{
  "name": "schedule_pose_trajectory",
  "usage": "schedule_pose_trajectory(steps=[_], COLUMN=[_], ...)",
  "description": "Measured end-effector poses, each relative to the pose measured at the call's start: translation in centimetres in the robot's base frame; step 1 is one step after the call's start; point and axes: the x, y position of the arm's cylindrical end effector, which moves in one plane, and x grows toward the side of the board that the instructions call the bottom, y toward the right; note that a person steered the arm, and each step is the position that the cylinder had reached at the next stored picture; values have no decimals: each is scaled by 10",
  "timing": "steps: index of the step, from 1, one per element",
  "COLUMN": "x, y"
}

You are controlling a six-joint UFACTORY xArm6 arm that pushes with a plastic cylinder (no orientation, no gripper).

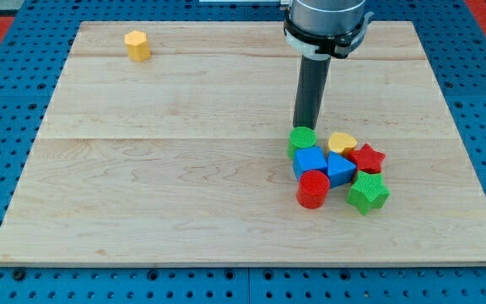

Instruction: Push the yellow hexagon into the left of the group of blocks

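Note:
The yellow hexagon [137,45] stands alone near the view's top left of the wooden board [167,186]. The group lies at the view's right centre: a green cylinder [302,140], a yellow heart [342,142], a red star [368,158], two blue blocks [310,160] [340,169], a red cylinder [313,189] and a green star [368,193]. My tip [305,125] sits just behind the green cylinder, at the group's top edge, far to the right of the yellow hexagon.
The board rests on a blue perforated base [7,127]. The arm's grey wrist [326,21] hangs over the board's top edge, above the group.

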Motion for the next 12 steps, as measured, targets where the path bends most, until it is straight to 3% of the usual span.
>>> schedule_pose_trajectory(steps=[1,2,5,7,9,11,12], x=[-21,-52,-231,-207,-147,-122,-90], y=[-9,-65,-207,-268,-226,-251,-191])
